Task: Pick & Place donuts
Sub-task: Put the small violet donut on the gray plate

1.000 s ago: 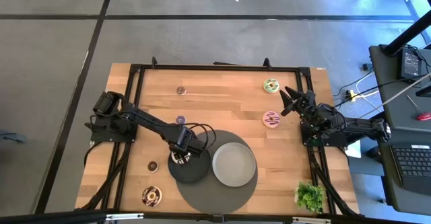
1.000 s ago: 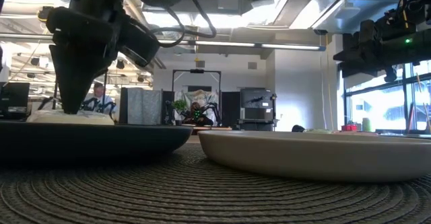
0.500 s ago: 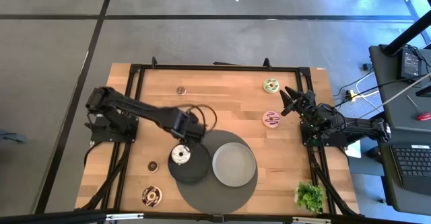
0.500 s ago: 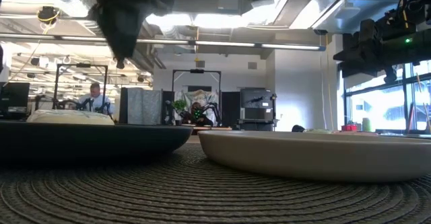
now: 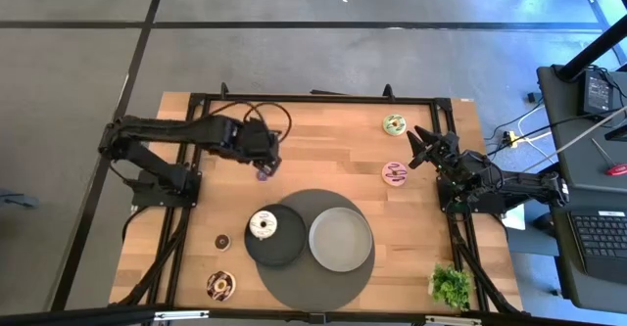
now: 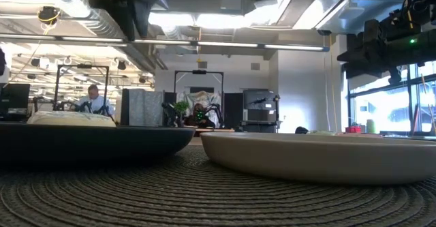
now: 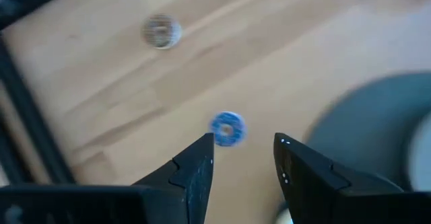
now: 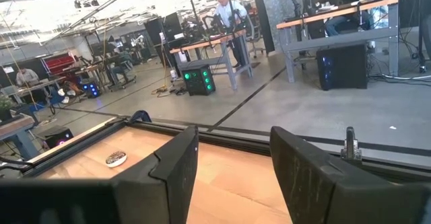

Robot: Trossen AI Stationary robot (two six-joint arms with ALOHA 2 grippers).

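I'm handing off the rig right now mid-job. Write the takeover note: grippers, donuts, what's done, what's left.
Left gripper: open, empty, above the purple donut.
Right gripper: open, empty, waiting at the table's right edge.
Done: white donut lies on the dark plate. Grey plate holds nothing.
Left on the table: purple donut, small brown donut at the far side, green donut, pink donut, mini dark donut, chocolate donut at the near edge.

Bright ceiling lamps (image 6: pixel 225 19) are shining evenly, while the left wrist view is looking blurry and soft.
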